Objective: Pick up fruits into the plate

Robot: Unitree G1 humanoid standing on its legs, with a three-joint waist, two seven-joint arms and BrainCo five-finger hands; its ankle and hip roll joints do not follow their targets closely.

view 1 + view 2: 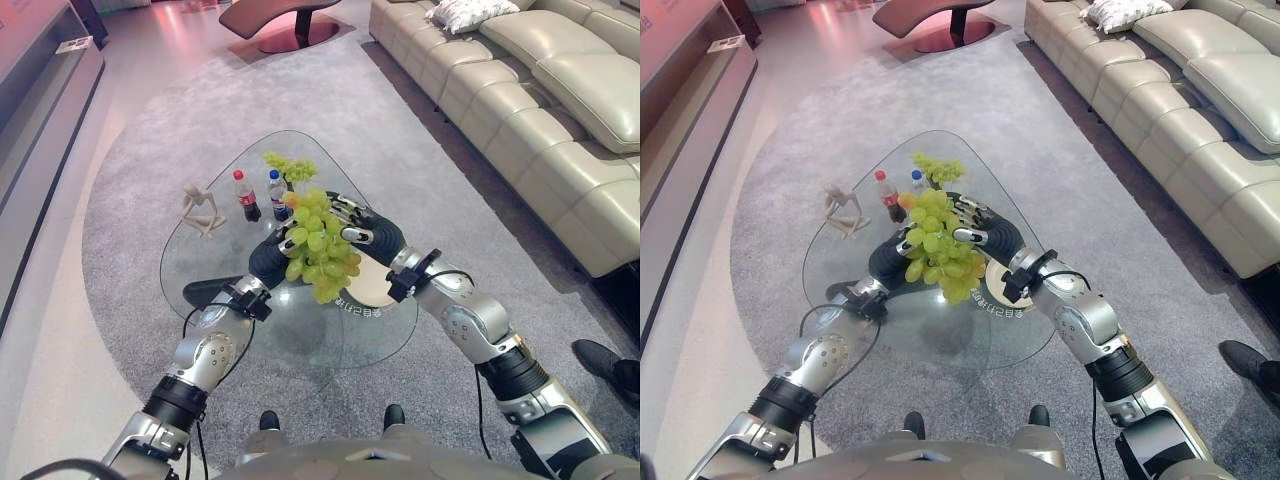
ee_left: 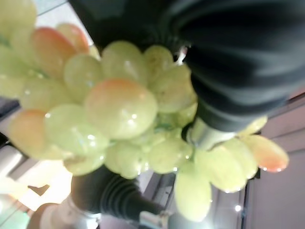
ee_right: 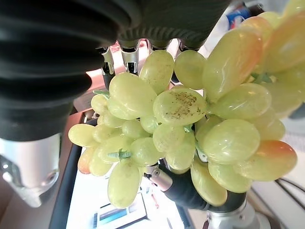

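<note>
A beige sofa [image 1: 560, 110] runs along the robot's right side, and a grey rug [image 1: 420, 170] spreads under a glass table [image 1: 220, 270]. On the table, partly hidden by the hands, lies a pale plate [image 1: 372, 285]. Above the plate's left part hangs a big bunch of green grapes [image 1: 318, 245], some berries blushed orange, lifted clear of the glass between both hands. The left hand [image 1: 272, 255] presses in from the left, its fingers buried among the berries, so whether they curl I cannot tell. The right hand [image 1: 362, 228] has fingers spread open at the bunch's far side, not clasping it. Behind the bunch stand two small bottles [image 1: 247, 196], one red-labelled, one blue, beside a leafy green sprig [image 1: 290, 168]. Left of them sits a small pale figurine [image 1: 203, 211].
</note>
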